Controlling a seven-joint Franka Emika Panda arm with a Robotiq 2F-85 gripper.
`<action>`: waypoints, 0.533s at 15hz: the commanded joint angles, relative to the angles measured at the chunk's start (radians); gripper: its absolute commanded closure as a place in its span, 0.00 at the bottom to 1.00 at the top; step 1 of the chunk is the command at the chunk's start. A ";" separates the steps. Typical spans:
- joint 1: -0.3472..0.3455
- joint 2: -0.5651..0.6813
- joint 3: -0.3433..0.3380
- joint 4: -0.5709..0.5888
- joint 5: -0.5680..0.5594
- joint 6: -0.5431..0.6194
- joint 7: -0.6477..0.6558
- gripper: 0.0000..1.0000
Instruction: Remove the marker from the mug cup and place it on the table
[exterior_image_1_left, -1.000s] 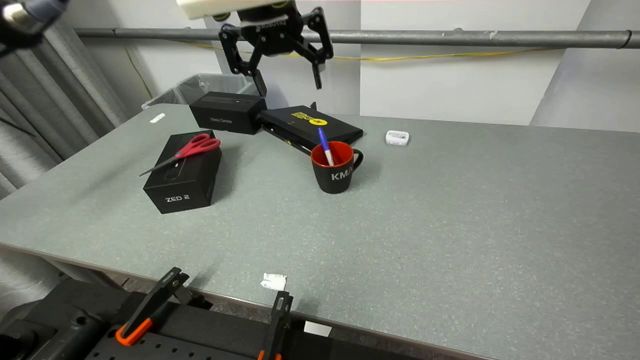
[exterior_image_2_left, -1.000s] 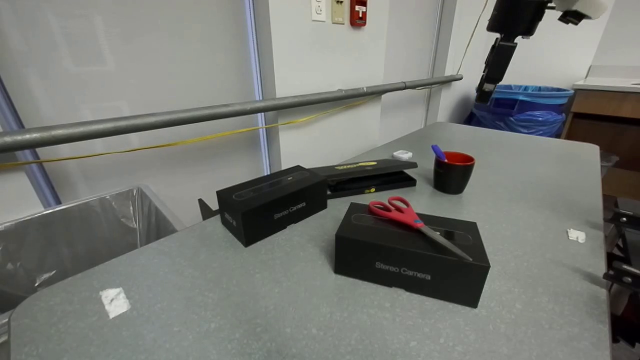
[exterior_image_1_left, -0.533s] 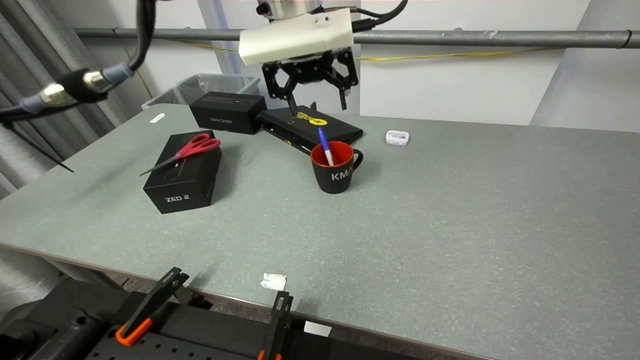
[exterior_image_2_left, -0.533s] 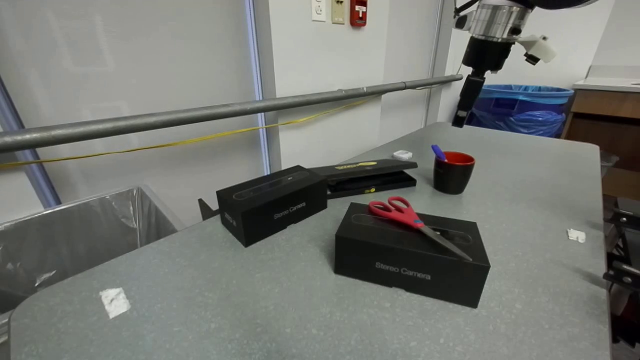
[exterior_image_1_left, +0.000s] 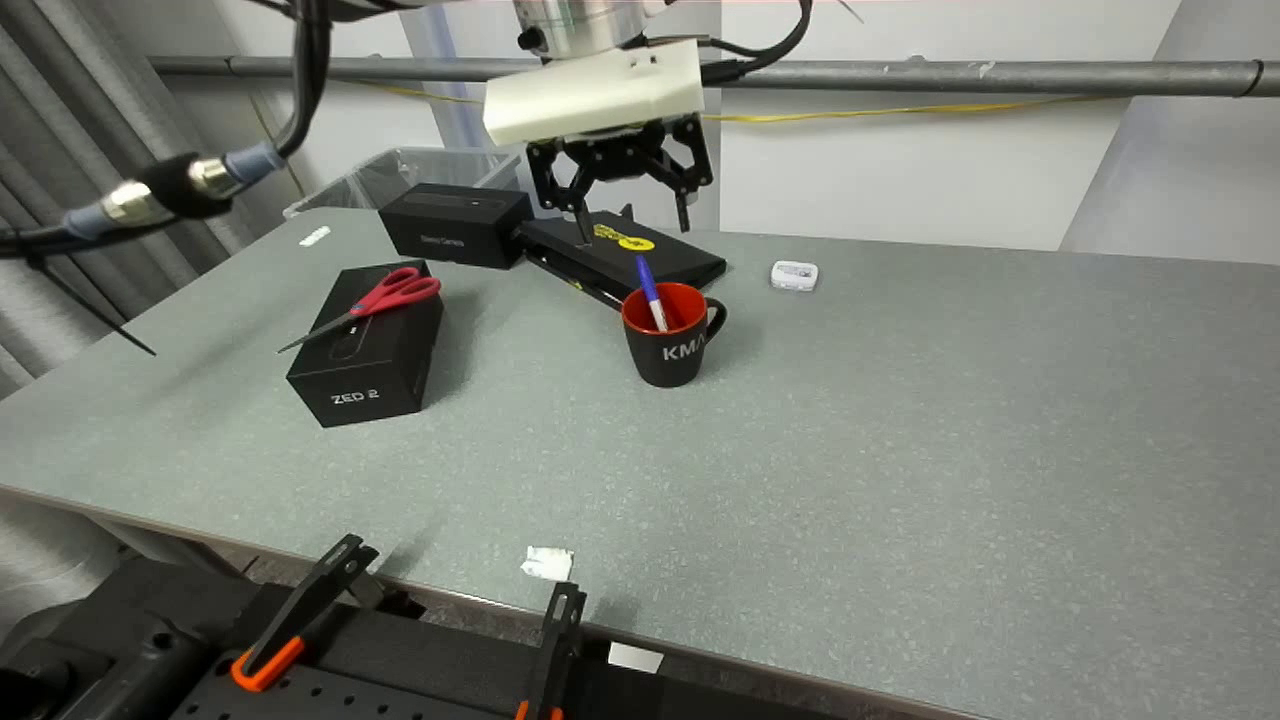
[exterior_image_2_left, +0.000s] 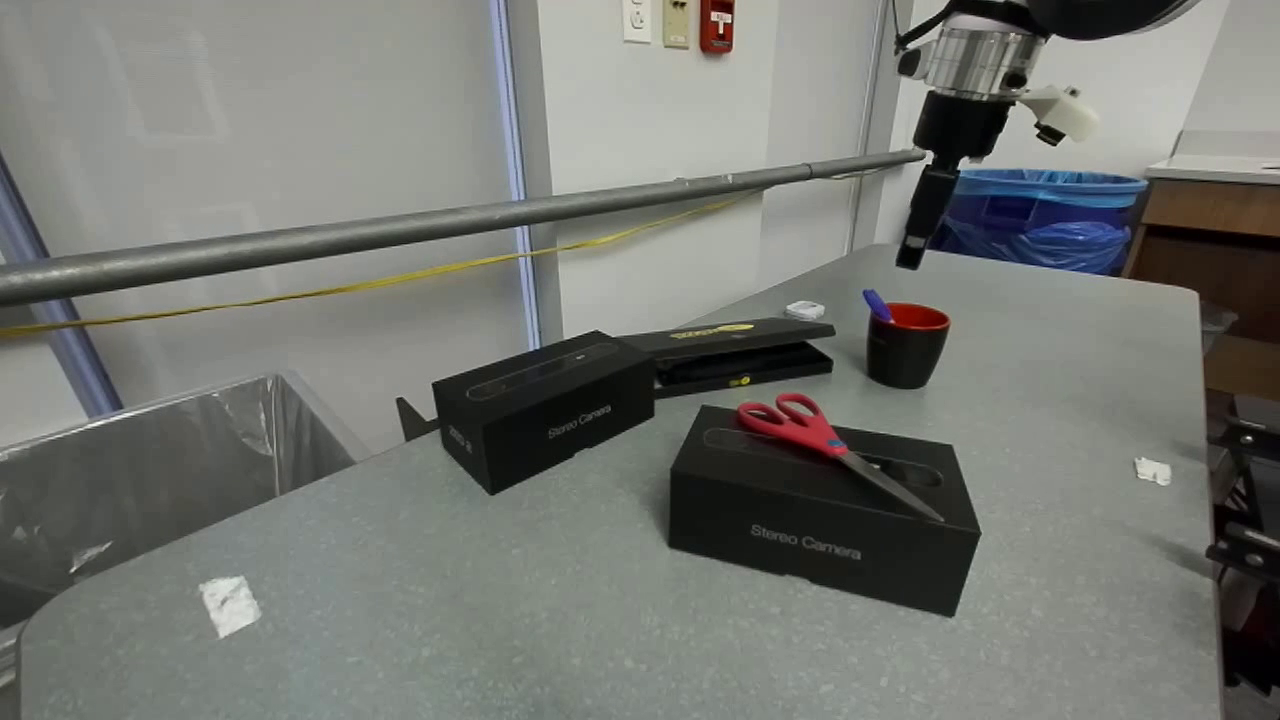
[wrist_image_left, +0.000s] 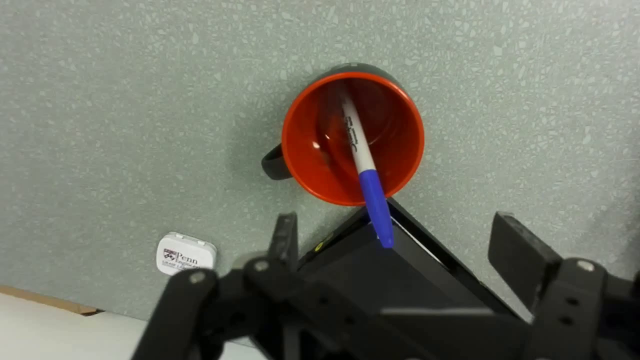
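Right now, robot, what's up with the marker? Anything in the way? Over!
Gripper open, empty, higher than mug. Marker leaning inside mug, poking out. Black case close by, might get bumped.

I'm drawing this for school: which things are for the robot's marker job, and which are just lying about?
For the job: marker, leaning in the mug; grey table; open gripper.
Lying about: scissors on a black box; another black box; flat black case; small white case; white scraps.

Marker (wrist_image_left: 366, 167) blurred at its lower end in the wrist view, black case (wrist_image_left: 370, 272) partly hidden behind the gripper (wrist_image_left: 393, 240) there, arm (exterior_image_2_left: 985, 60) cut off at top in both exterior views
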 joint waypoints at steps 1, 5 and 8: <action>-0.013 0.097 0.023 0.060 0.013 0.048 -0.017 0.00; -0.021 0.169 0.024 0.109 -0.003 0.098 -0.002 0.00; -0.024 0.207 0.034 0.137 0.002 0.104 0.000 0.00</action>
